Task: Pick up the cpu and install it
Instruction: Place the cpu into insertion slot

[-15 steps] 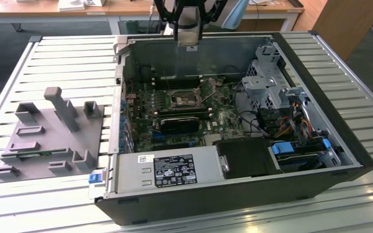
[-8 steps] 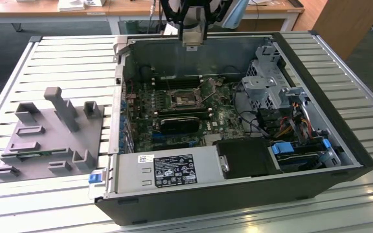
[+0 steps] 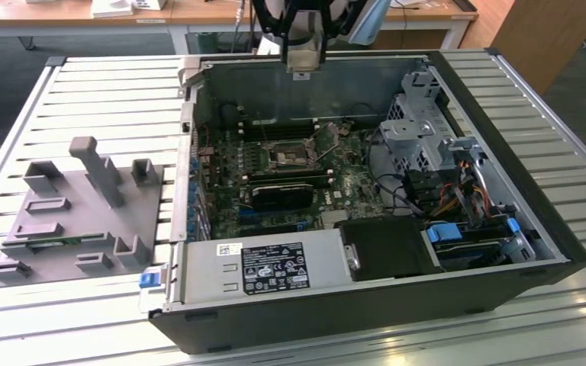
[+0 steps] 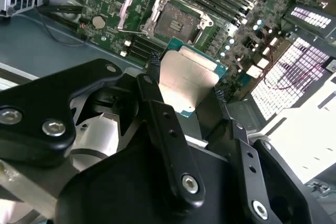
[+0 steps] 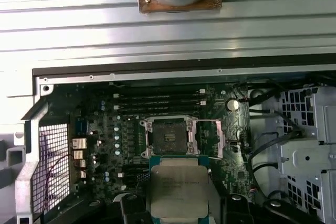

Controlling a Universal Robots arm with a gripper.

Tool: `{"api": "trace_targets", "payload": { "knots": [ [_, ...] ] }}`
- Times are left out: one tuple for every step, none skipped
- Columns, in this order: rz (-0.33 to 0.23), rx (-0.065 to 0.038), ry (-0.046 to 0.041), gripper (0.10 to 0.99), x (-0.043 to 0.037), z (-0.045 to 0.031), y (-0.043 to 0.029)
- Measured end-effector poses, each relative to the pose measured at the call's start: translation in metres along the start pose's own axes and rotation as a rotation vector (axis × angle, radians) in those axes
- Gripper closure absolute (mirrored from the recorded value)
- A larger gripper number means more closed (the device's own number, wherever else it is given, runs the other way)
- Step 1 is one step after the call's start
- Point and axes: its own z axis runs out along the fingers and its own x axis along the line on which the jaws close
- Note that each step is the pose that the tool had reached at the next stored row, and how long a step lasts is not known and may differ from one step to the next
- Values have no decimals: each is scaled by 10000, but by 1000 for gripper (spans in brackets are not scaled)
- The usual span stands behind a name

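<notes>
Cpu [image 4: 187, 78], clamped edge-to-edge between my closed fingers [image 4: 155, 97] and held flat, metal top toward the wrist, hangs above the motherboard [image 5: 113, 129]; the open socket [image 5: 170, 137] lies below, beyond its leading edge.

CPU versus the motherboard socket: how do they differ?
The cpu shows a plain silver-grey top; the socket is a dark recess in a metal frame. The cpu is gripped in the tool above the board; the socket sits fixed, empty, its plate swung open. Both are square.
</notes>
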Motion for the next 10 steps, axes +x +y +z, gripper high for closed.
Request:
{"api": "trace_targets", "payload": {
  "knots": [
    [149, 1, -10, 561, 0, 1, 0],
    [288, 2, -19, 561, 0, 2, 1],
    [425, 3, -28, 561, 0, 3, 1],
    [567, 4, -38, 561, 0, 4, 1],
    [705, 6, -47, 561, 0, 5, 2],
    [842, 7, -57, 561, 0, 7, 2],
    [980, 11, -66, 561, 0, 8, 2],
    [1124, 13, -75, 561, 0, 10, 2],
    [1277, 17, -85, 561, 0, 11, 2],
    [1424, 20, -95, 561, 0, 12, 2]
  ]
}}
